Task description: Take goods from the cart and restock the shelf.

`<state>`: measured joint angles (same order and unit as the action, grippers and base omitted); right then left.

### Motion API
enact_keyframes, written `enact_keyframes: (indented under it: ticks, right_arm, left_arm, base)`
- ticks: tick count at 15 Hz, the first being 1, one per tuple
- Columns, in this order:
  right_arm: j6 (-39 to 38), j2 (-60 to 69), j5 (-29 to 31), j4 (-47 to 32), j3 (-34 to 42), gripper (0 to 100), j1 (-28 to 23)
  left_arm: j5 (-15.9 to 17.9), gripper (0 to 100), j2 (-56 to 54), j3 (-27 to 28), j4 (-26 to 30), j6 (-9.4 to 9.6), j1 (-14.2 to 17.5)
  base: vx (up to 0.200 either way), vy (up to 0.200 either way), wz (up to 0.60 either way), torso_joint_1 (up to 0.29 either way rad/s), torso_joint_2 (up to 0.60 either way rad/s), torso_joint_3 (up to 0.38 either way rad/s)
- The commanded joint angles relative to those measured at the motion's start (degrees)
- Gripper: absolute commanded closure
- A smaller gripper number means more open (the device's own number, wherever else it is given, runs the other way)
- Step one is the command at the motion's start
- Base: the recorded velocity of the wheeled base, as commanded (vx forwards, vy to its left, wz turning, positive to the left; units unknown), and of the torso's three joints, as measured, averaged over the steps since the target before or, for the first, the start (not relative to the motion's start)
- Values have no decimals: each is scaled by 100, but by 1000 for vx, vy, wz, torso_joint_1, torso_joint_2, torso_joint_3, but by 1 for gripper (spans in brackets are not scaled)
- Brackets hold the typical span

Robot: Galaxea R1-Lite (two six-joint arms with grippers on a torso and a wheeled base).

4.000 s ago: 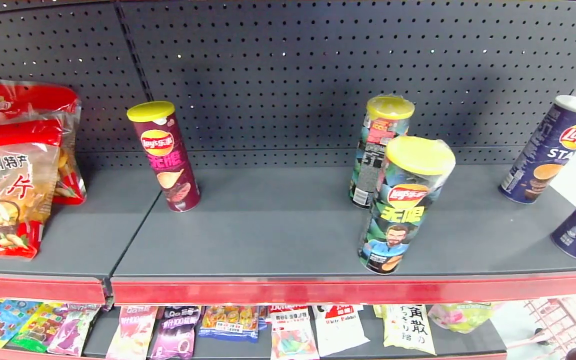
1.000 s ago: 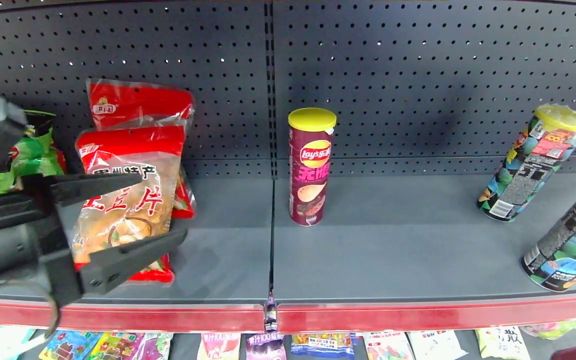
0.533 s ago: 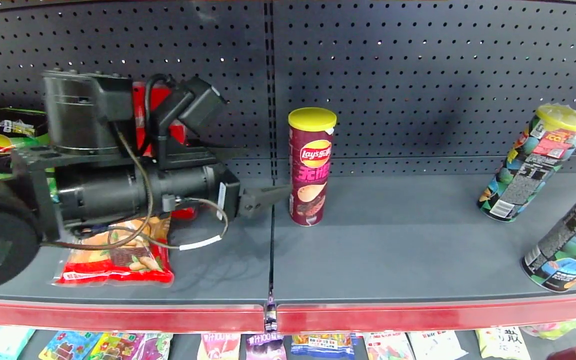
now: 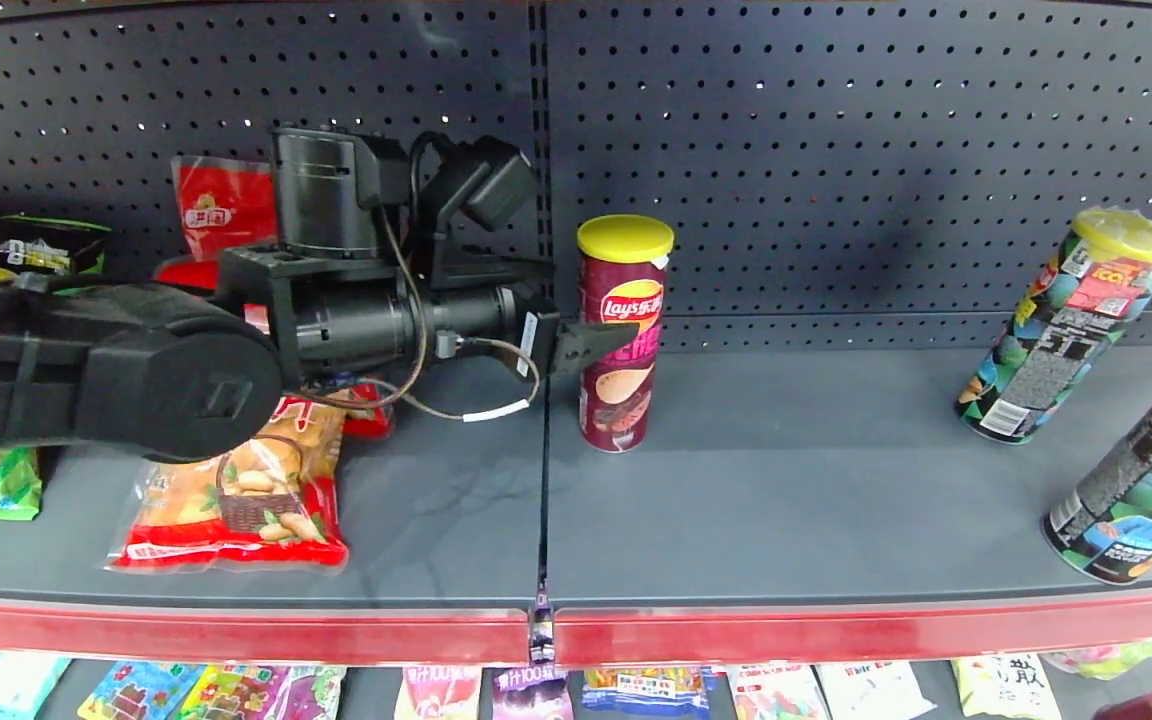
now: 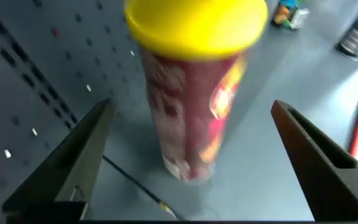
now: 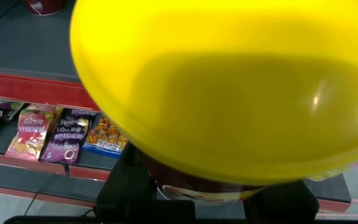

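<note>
1. Can (image 4: 624,400) stands upright on shelf (image 4: 786,500), centre of head frame; long axis vertical.
2. L gripper (image 5: 188,115) sits just left of it at mid-height. Fingers (image 5: 79,162) are spread wide, can in the gap ahead, no contact seen.
3. L arm is nearer, so next is prob. ease fwd, then close across can's width.
4. R gripper (image 6: 204,198) clasps 2nd can (image 6: 229,93), lid toward cam.

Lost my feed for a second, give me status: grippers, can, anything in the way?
Left gripper open, either side of maroon can. Right gripper shut on yellow-lidded can. Maroon can upright on shelf. Red snack bag to its left, not in the way.
</note>
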<state>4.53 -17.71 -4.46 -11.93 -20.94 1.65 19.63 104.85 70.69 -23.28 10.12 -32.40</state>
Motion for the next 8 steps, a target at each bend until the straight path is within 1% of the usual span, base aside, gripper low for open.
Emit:
enact_keyframes:
  ticks: [1, 2, 3, 4, 5, 8]
  right_arm:
    - [4, -13, -2, -2, -6, 100, 2]
    - [4, -13, -2, -2, -6, 100, 2]
    - [4, -13, -2, -2, -6, 100, 2]
    - [4, -22, -2, -11, 3, 100, 2]
    - [4, -13, -2, -2, -6, 100, 2]
    - [4, -22, 7, -11, 3, 100, 2]
  left_arm:
    - [24, 0, 281, 261, -18, 25, 15]
    - [50, 0, 422, 463, -18, 25, 41]
    - [68, 0, 457, 516, -18, 25, 41]
    - [199, 0, 554, 639, -9, 25, 41]
    - [252, 0, 589, 691, -9, 25, 41]
    - [322, 0, 835, 981, -18, 25, 76]
  base:
    - [0, 0, 0, 0, 0, 0]
    - [0, 0, 0, 0, 0, 0]
    - [0, 0, 0, 0, 0, 0]
    - [0, 0, 0, 0, 0, 0]
    - [0, 0, 0, 0, 0, 0]
    - [0, 0, 0, 0, 0, 0]
